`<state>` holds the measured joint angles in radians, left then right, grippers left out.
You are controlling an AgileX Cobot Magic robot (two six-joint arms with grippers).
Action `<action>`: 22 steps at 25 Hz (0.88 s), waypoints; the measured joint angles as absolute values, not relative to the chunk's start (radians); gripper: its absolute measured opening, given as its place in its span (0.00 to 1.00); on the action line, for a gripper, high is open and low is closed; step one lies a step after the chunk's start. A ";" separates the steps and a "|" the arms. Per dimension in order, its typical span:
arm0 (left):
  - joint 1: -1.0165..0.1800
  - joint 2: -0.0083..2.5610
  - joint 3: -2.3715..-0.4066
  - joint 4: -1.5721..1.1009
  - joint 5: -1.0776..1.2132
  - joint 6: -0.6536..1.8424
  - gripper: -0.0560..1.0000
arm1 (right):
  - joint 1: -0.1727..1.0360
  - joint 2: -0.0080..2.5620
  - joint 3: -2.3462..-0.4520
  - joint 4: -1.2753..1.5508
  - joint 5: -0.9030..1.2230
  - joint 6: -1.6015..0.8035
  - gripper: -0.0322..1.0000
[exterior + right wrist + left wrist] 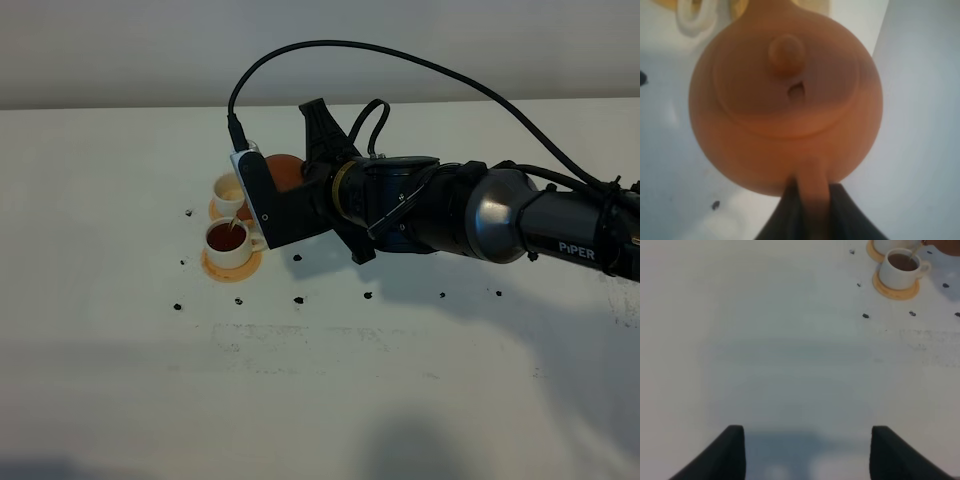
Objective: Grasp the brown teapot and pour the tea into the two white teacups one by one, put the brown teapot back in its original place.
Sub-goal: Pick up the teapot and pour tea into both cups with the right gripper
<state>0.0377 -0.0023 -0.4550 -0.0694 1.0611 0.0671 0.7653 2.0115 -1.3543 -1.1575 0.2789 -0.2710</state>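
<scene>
Exterior high view: the right arm (520,215) reaches across the counter (320,400) and holds the brown teapot (284,171) tilted over the nearer teacup (228,243); a thin stream runs into that cup, which shows dark tea well up its wall; the farther teacup (229,190) just behind it shows a pale inside, apparently unfilled; the nearer one stands on an orange coaster (232,270). Risk, as judged: the nearer cup overflows if the tilt is held too long; the spout drips on the counter when it crosses to the farther cup. The saucer for the return is not in sight.

Left wrist view: the left claw (807,432) hangs over bare counter, fingers apart, holding nothing, well apart from the cups.

Right wrist view: the right claw (812,205) is clamped on the teapot's loop handle only; a narrow hold, so the pot may twist; a steeper tilt may unseat the lid (787,80). The pot is squat, round, matte reddish-brown clay; the knobbed lid sits in place.
</scene>
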 joint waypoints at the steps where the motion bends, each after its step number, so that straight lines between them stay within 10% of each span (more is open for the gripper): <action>1: 0.038 -0.002 -0.455 -0.069 1.061 0.067 0.55 | 0.765 2.012 -1.354 -1.157 0.279 -0.260 0.14; 22: 0.038 -0.002 -0.455 -0.069 1.061 0.067 0.55 | 0.765 2.012 -1.356 -0.815 0.301 -0.214 0.14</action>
<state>0.0377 -0.0023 -0.4550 -0.0694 1.0611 0.0671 0.7653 2.0115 -1.3557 -0.8151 0.3011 -0.2144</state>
